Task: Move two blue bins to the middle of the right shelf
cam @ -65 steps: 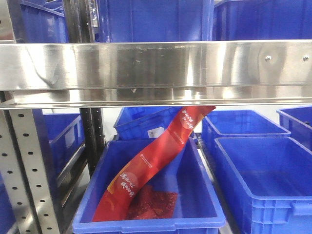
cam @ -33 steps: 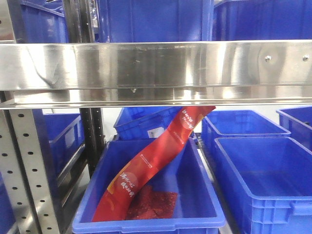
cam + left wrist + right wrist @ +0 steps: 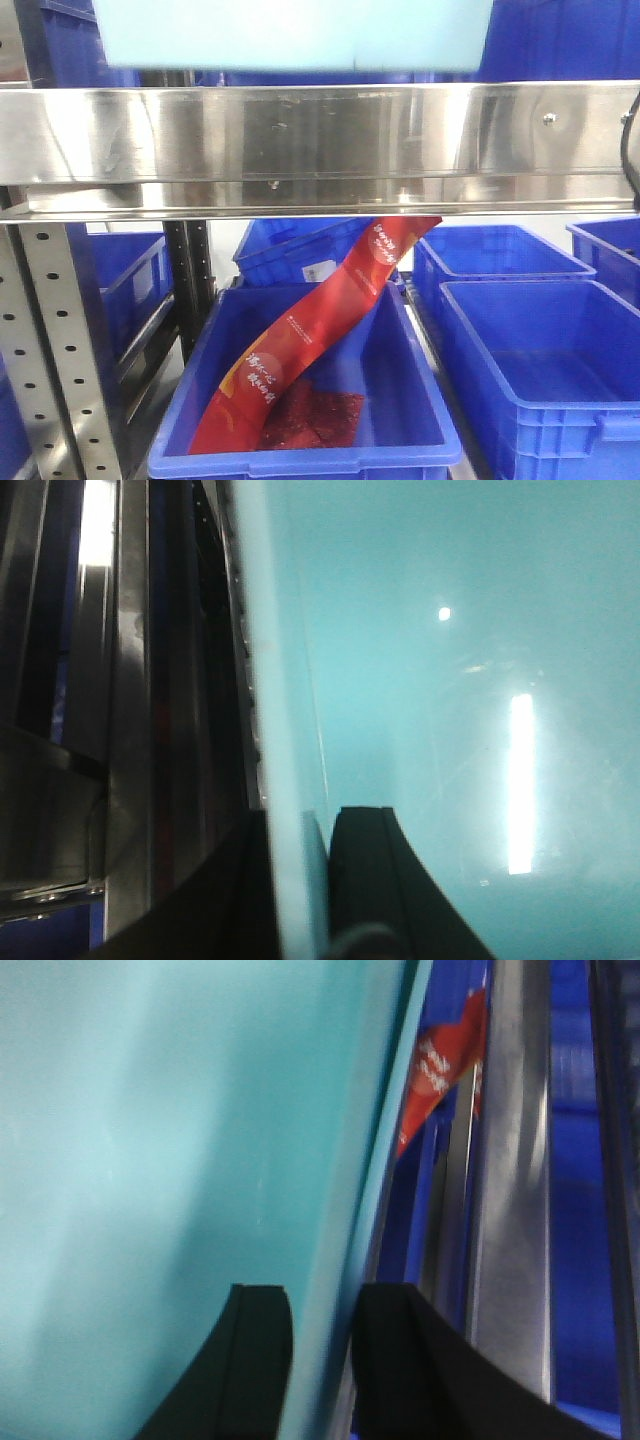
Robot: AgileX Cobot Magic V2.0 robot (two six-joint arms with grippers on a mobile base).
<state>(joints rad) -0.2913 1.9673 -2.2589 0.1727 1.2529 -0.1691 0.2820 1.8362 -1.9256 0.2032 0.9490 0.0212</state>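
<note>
We see a brushed, reflective stainless-steel shelf rail (image 3: 320, 135) and a perforated matt grey metal upright (image 3: 55, 340). The deep blue moulded plastic bins (image 3: 540, 350) look smooth and faintly glossy. A long red foil-like packet (image 3: 320, 320) shines (its print is unreadable). The pale turquoise plastic bin wall (image 3: 450, 700) reflects lights.
</note>
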